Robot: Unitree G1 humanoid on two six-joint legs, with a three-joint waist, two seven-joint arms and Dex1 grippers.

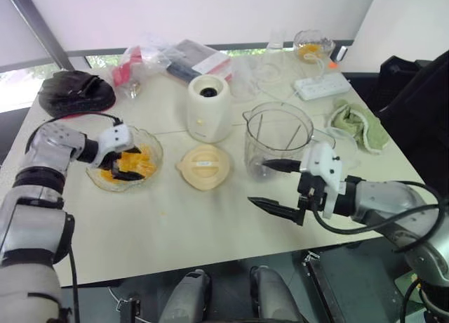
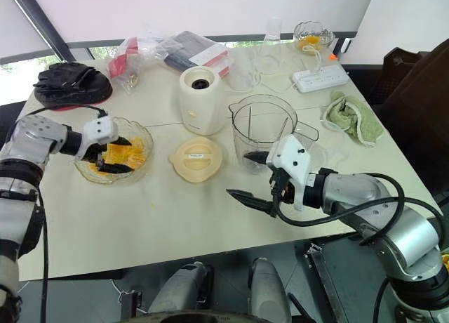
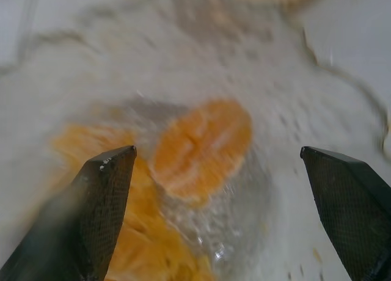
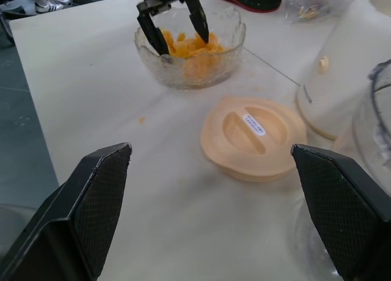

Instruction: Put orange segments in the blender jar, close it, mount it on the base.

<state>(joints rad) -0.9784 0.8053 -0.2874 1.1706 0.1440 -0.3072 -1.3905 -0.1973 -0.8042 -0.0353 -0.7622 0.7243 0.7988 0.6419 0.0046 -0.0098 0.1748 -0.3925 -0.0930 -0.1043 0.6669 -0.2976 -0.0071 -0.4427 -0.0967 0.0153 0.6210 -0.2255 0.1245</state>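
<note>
On the table [image 1: 175, 232], at the robot's left, a glass bowl [image 1: 156, 149] of orange segments [image 3: 201, 146], and down in it the left gripper [image 1: 125, 164], fingers spread, tips among the fruit. From the left wrist, a closer look: one segment lying between the two wide-apart fingers, nearer one of them, clamped by neither, more pulp heaped beside it; somewhat blurred. From the head views, the wider layout: jar [image 1: 277, 137] upright and uncovered at centre-right, just beside the cream base [image 1: 208, 107], apart from it; lid [image 1: 203, 166] flat on the table between bowl and jar, in front of the base. Right gripper [image 1: 257, 183] well above the table just in front of the jar, fingers apart, pointing toward the lid. From the right wrist, the same spread fingers framing the lid, with the bowl and the left gripper's black tips beyond, and the base and a sliver of jar wall at one edge. Farther back in the head views: a black pouch [image 1: 74, 91], plastic bags [image 1: 137, 60], a power strip [image 1: 319, 86], a green cloth [image 1: 358, 123].
</note>
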